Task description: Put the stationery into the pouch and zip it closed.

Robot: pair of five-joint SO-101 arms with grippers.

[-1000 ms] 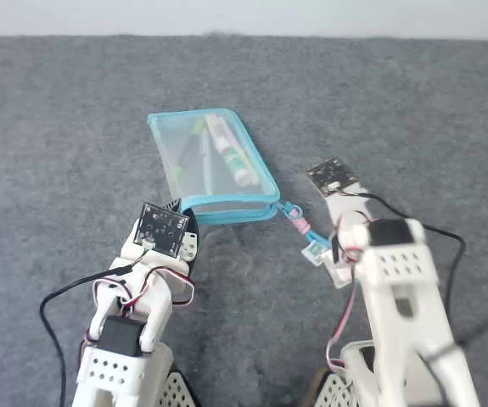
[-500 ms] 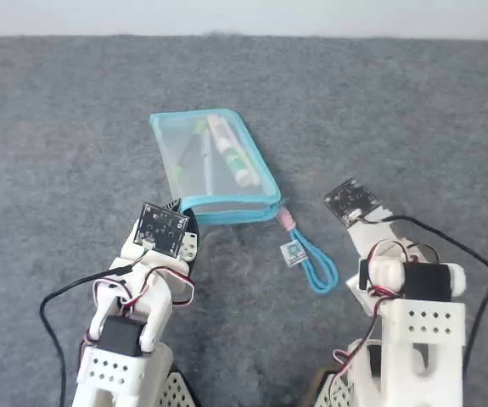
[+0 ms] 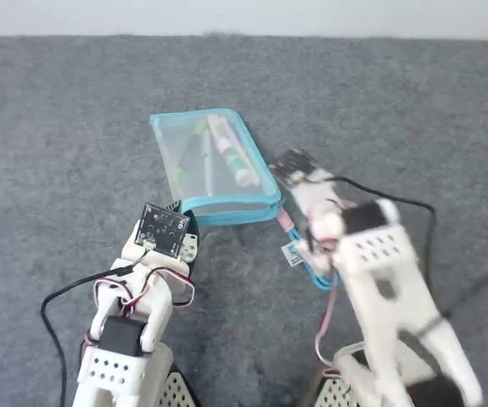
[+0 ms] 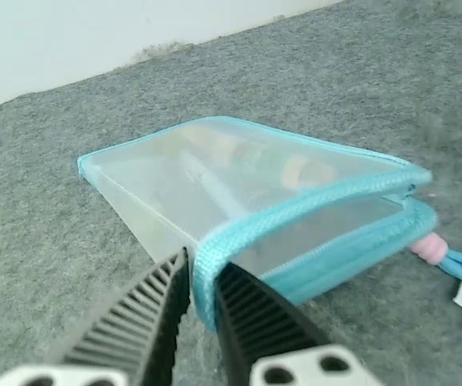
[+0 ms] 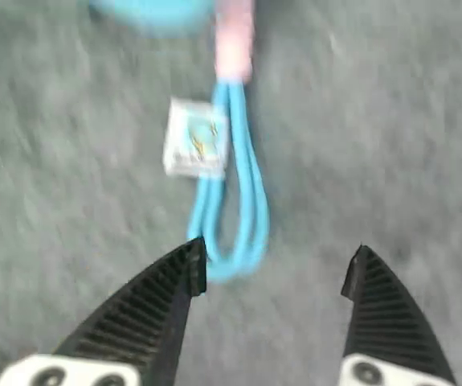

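Left gripper [image 4: 202, 273]: fingers [image 4: 251, 310] drawn narrow and clamped on the teal zip edge of the pouch [image 4: 239, 181], at the pouch's 7 o'clock corner in the high view. Right gripper [image 5: 277, 259]: jaws spread wide and holding nothing, hanging over the blue pull cord [image 5: 235, 217]. The cord's looped end lies just beside one finger, and it cannot be told whether the two touch. The pouch lies flat on the grey mat [image 3: 65, 127], at roughly 11 o'clock from the middle of the high view, with its long axis running from 11 to 5 o'clock. Stationery [image 3: 229, 153], pens in white and green, shows through the translucent wall from inside the pouch. At the pouch's 5 o'clock corner a pink bead [image 3: 287, 221] joins the cord, which runs on toward 5 o'clock beneath the right arm. A small square tag [image 5: 197, 147] rests against the cord near the bead.
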